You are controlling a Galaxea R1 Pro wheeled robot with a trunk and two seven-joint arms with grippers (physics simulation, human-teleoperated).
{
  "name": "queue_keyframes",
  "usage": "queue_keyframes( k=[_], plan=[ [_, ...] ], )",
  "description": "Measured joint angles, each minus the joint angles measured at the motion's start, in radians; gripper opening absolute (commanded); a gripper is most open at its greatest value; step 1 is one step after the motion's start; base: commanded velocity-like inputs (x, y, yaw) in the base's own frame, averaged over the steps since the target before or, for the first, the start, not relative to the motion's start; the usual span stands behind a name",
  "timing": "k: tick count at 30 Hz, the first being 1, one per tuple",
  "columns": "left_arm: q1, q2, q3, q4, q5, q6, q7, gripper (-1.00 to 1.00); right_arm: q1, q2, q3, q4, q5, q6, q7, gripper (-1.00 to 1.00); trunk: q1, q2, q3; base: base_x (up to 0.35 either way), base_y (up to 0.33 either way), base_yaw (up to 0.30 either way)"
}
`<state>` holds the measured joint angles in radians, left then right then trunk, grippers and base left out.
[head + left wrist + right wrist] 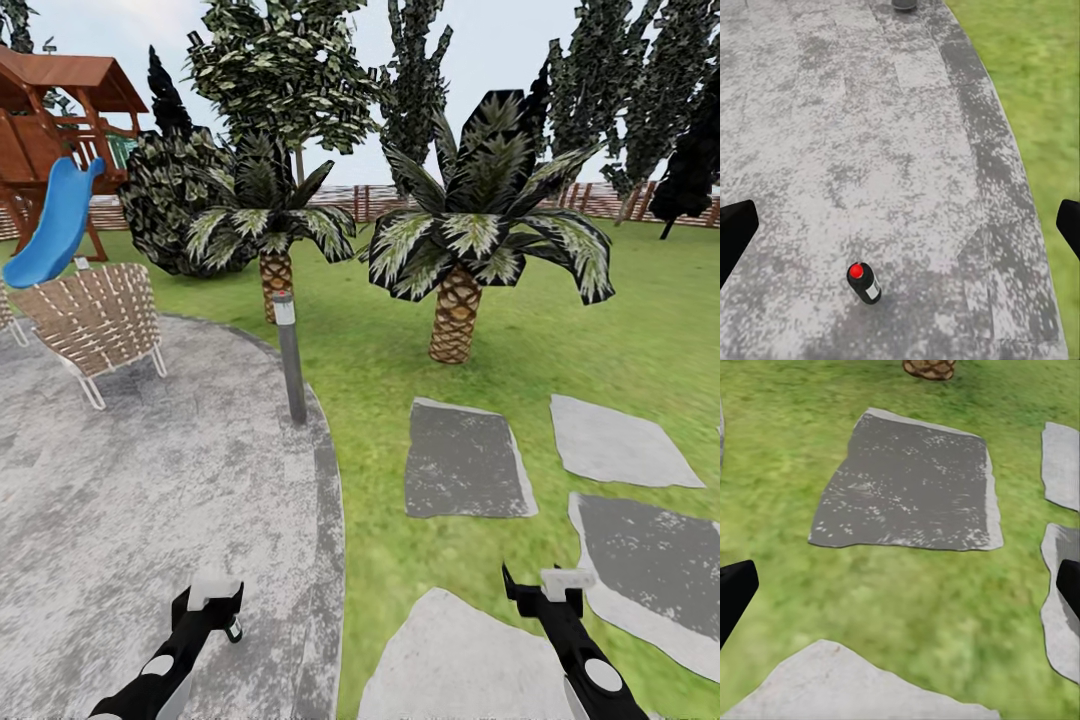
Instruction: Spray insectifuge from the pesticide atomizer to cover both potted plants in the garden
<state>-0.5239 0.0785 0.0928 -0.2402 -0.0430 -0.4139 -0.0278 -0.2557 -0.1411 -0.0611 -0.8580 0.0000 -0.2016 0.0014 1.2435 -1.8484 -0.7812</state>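
Note:
The pesticide atomizer (862, 283), a small dark bottle with a pale label and a red tip, stands upright on the grey stone patio (870, 135). In the left wrist view my left gripper (900, 225) hangs above it, open, with its fingers (735, 232) spread wide to either side and nothing between them. From the head view the left gripper (210, 600) is low over the patio's edge, with a small dark object (233, 630) just beside it. My right gripper (556, 588) is open and empty over the lawn (900, 585). The potted plants are the two palms on the lawn ahead.
A grey bollard lamp (290, 355) stands at the patio's rim, and a woven chair (95, 320) sits at the back left. Two palms (458, 300) grow on the lawn. Flat stepping stones (465, 460) lie to the right. A wooden play set with a blue slide (55, 225) and a fence are behind.

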Motion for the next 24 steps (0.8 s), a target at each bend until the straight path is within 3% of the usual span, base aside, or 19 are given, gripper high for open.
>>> queue_keyframes(
  k=[24],
  plan=[
    [0.000, 0.001, 0.000, 0.000, 0.000, 0.000, 0.000, 1.00, 0.000, 0.000, 0.000, 0.000, 0.000, -0.001, 0.000, 1.00, 0.092, -0.168, -0.113, 0.000, 0.000, 0.000]
  ],
)
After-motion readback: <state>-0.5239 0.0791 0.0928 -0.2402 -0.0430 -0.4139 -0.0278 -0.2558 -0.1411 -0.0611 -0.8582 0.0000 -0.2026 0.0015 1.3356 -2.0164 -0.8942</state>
